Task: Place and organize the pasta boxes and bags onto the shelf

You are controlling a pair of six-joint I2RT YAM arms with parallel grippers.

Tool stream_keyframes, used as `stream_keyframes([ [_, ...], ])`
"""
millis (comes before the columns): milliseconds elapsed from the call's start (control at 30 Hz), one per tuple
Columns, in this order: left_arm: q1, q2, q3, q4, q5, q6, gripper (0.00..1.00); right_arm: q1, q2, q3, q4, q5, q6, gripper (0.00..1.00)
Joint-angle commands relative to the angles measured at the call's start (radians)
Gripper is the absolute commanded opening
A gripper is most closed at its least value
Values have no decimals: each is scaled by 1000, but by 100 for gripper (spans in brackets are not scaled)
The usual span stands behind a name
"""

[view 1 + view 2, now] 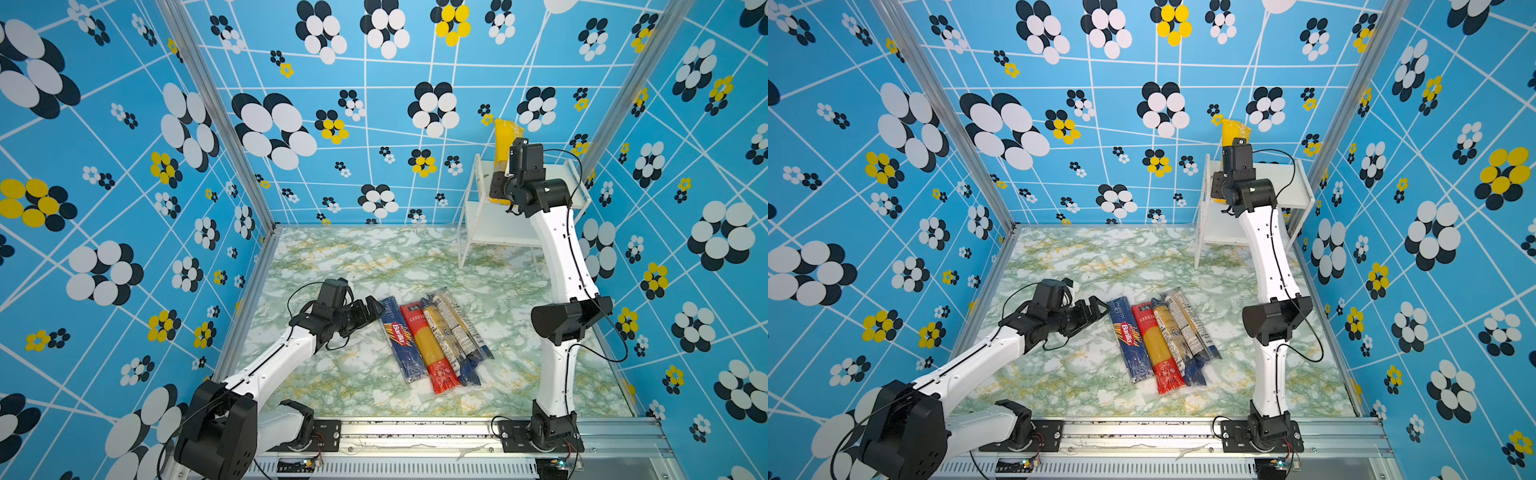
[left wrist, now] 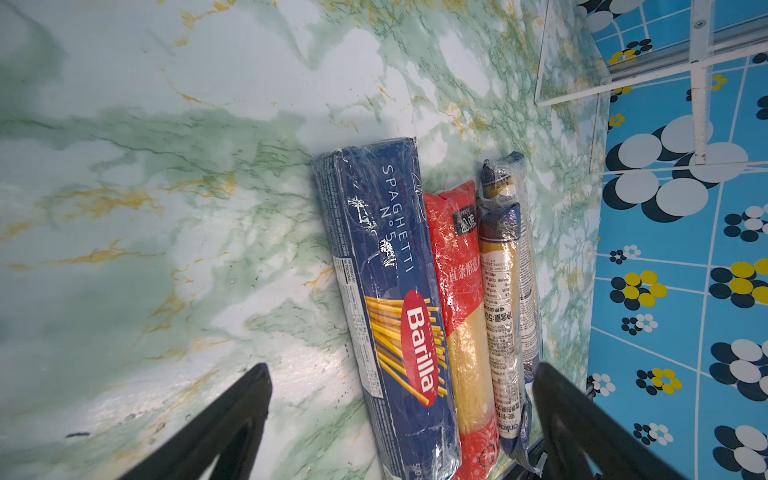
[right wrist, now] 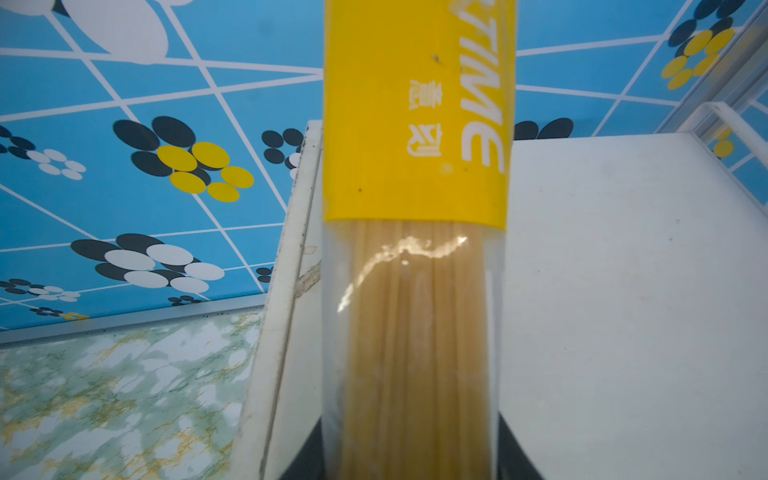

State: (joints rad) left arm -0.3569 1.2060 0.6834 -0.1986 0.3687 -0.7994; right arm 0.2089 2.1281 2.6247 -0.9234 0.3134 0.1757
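My right gripper point(image 3: 411, 461) is shut on the yellow pasta pack point(image 1: 507, 137), which stands nearly upright over the left edge of the shelf's top board point(image 1: 557, 178). The pack's clear window shows spaghetti point(image 3: 415, 332). The other pasta packs lie side by side on the table: a dark blue Barilla pack point(image 1: 399, 338), a red one point(image 1: 430, 349) and two slim clear ones point(image 1: 446, 340) point(image 1: 461, 324). My left gripper point(image 1: 372, 309) is open, just left of the Barilla pack's far end point(image 2: 386, 270), holding nothing.
The white two-tier shelf point(image 1: 1291, 183) stands in the back right corner against the patterned walls. Its lower board point(image 1: 494, 224) carries nothing that I can see. A metal rail point(image 1: 415, 432) runs along the table's front edge.
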Motion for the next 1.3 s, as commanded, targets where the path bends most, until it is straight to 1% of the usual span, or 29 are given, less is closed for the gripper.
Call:
stream_keyframes([
  [0,-8,8,23,-4,-2,19,99,6,-67,-2,152,52,-3,13],
  [67,-8,7,23,-4,-2,18,99,7,-68,-3,152,50,-8,17],
  [300,-9,7,24,-5,-2,18,99,10,-70,-5,147,49,-9,27],
  [367,-8,5,22,-5,-2,17,99,9,-71,-5,145,49,-11,32],
  [800,-8,-8,13,-6,-4,16,99,12,-76,-9,129,44,-5,43],
  [967,-8,-12,11,-7,-4,15,99,17,-79,-11,124,49,-2,51],
  [1267,-8,-30,-1,-10,-7,14,99,21,-89,-30,120,47,-2,55],
])
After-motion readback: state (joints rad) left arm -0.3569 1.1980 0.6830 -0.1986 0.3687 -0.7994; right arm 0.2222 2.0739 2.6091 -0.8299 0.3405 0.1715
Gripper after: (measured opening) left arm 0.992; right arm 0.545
